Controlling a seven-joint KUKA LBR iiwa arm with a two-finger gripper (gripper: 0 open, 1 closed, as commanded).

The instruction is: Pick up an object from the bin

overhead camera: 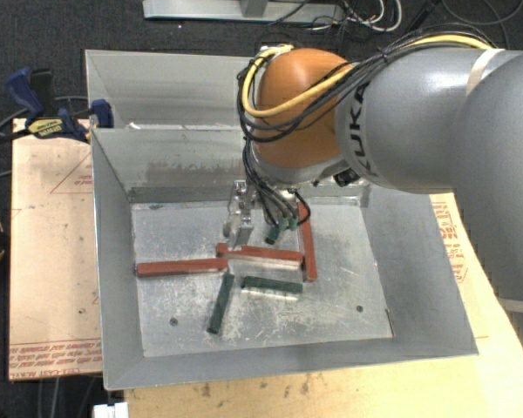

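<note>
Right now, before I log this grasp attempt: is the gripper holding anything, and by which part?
Cannot tell. The gripper is down at one end of a red stick in the middle of the bin, but no hold shows.

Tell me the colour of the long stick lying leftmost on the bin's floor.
The stick is reddish-brown, best seen in the camera view.

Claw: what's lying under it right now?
Beneath the claw, a long red stick and a shorter red stick meet at their ends. The arm covers the floor behind it.
</note>
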